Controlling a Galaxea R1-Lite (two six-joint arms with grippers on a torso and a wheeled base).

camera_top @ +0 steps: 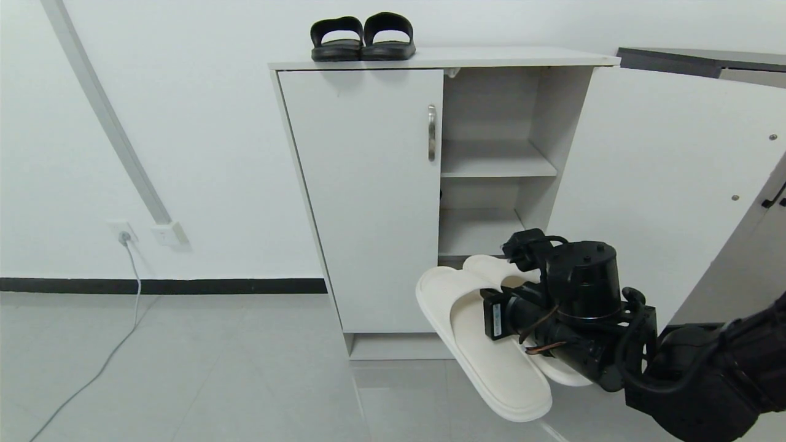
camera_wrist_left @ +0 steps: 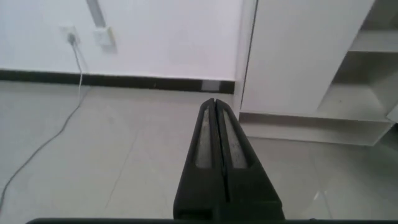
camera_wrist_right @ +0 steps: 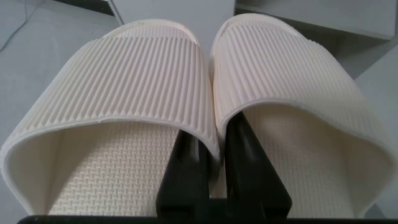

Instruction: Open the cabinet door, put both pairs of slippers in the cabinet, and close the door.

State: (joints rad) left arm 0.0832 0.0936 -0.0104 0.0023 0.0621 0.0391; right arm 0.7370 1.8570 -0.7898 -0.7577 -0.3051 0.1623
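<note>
Right gripper (camera_wrist_right: 214,146) pinches the white slippers (camera_top: 491,362) as one, a finger under each strap, guessing so both reach the open cabinet (camera_top: 497,169) past its fingertips together. Left gripper (camera_wrist_left: 214,130) is clenched and empty.

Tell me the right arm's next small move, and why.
Probably ease the white slippers forward onto a lower shelf: the right gripper grips both by their straps, toes pointing at the cabinet, whose right door stands open.
</note>
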